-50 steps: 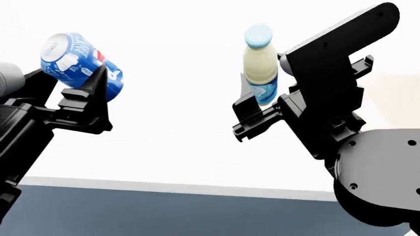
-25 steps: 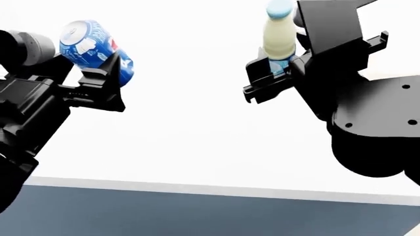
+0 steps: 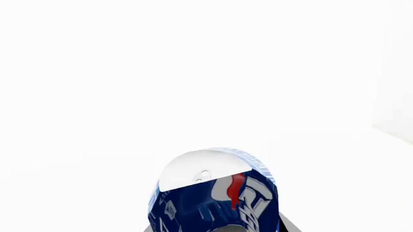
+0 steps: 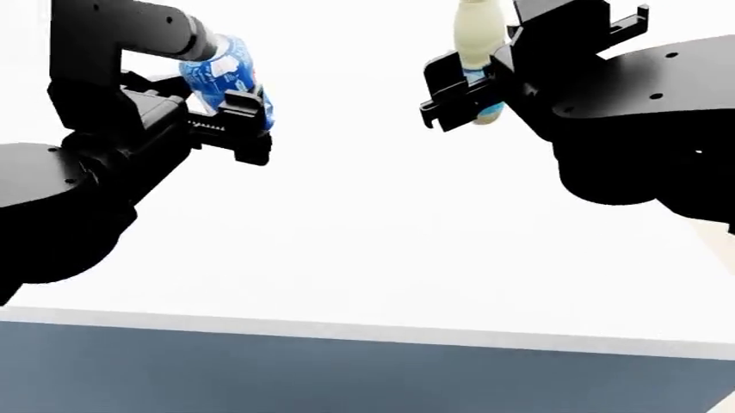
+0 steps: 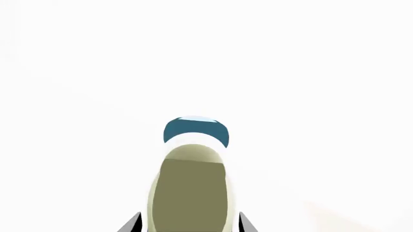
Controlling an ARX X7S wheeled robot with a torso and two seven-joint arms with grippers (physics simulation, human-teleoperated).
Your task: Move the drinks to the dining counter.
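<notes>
Desk (image 4: 379, 258) first, since it fills pretty much the whole head view: broad plain white top, with a dark blue-grey front panel showing along the bottom edge. Both black arms hang over that white top, left arm on the left side, right arm on the right, well apart from each other.

Left hand (image 4: 236, 116) is clamped around the blue soda can (image 4: 224, 73), which sits tilted, off the desk and up in the air. From the left wrist view the can (image 3: 216, 193) shows its silver top and blue side with a red mark, white surface all around it.

Right hand (image 4: 466, 82) is gripping the cream bottle (image 4: 477, 39) low on its body, at the blue label. Bottle is roughly upright, and its top is cut off by the frame edge. The right wrist view shows the bottle (image 5: 190, 193) end-on with its blue cap (image 5: 195, 130), also over plain white.
</notes>
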